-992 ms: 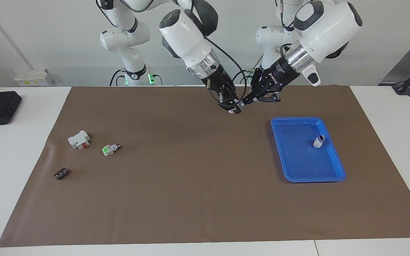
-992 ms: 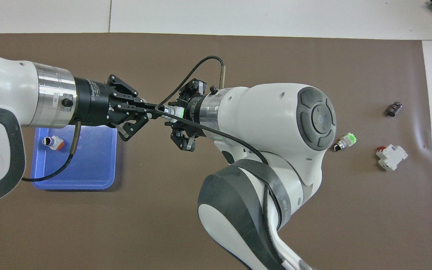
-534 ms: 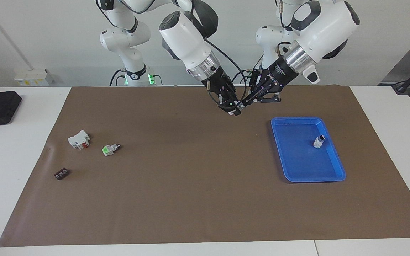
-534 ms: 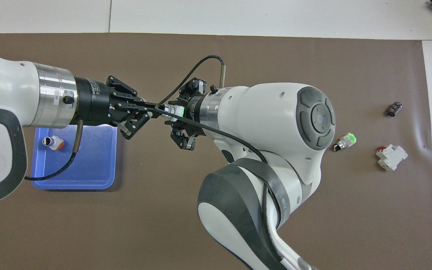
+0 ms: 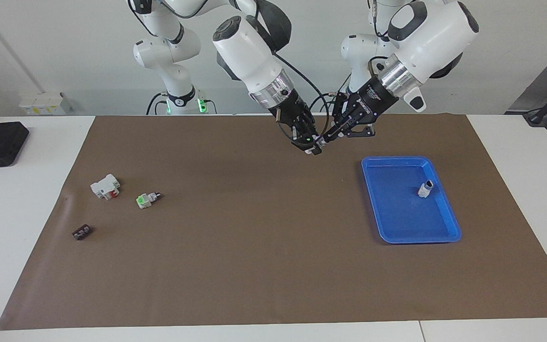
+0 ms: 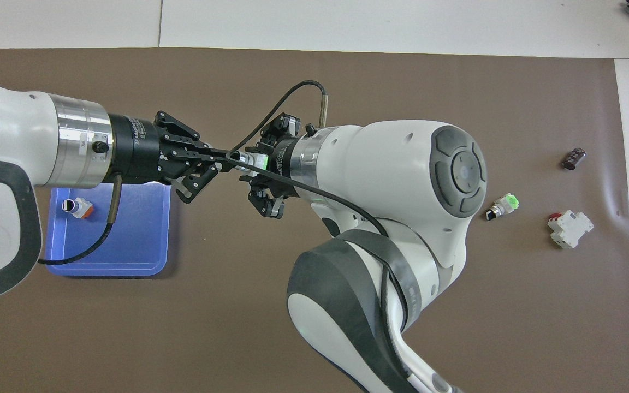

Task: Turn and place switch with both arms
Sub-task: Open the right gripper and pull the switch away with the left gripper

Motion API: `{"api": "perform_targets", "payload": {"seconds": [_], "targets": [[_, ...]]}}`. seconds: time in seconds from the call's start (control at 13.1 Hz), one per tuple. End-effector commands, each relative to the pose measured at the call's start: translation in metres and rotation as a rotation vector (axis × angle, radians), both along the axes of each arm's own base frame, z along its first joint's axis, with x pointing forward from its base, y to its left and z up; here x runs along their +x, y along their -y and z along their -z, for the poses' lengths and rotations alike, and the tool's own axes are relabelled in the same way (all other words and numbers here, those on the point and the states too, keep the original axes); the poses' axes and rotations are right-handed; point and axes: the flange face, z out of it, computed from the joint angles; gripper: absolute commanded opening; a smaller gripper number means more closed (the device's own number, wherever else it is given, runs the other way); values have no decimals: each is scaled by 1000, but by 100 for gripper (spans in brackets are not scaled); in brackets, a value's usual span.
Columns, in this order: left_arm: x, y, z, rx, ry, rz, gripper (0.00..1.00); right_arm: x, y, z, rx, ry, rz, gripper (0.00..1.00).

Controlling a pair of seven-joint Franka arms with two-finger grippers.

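Two green-and-white pushbutton switches: one lying on the brown mat [image 5: 273,304], one [image 6: 250,161] airborne, lengthwise between clenched left gripper [image 6: 226,158] and right gripper [image 6: 257,162]

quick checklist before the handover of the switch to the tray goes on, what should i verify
1. Switch held up in the air between the two grippers: ok.
2. Right gripper shut on the switch at its green end: ok.
3. Left gripper shut on the switch's silver end: ok, though how firm the contact is cannot be told.
4. Blue tray has bare floor to set it on: ok; one small switch part stands near the rim toward the left arm's end.
5. Way from the grippers to the tray over the brown mat: ok, nothing lies between.
6. Second green switch lies on the mat toward the right arm's end, out of the way: ok.
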Motion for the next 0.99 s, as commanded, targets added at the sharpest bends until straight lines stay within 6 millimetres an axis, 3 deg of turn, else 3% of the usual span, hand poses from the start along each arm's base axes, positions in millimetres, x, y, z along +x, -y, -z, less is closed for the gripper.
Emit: {"api": "perform_targets", "payload": {"seconds": [0.0, 0.08, 0.23, 0.38, 0.69, 0.92], "targets": [[6, -17, -8, 2, 86, -94, 0, -15, -4, 8, -20, -45, -25, 9], [5, -17, -9, 2, 92, -93, 0, -15, -5, 7, -27, -36, -31, 31], [5, -18, -4, 8, 89, -91, 0, -17, -3, 6, -30, -36, -31, 49], [3, -20, 1, 34, 102, -96, 0, -21, -3, 2, -47, -15, -80, 100], [-3, -24, 10, 68, 123, -82, 0, -25, 1, 0, -68, 3, -132, 100], [-8, -35, 24, 167, 160, -23, 0, -34, 14, -13, -114, 100, -272, 100]]}}
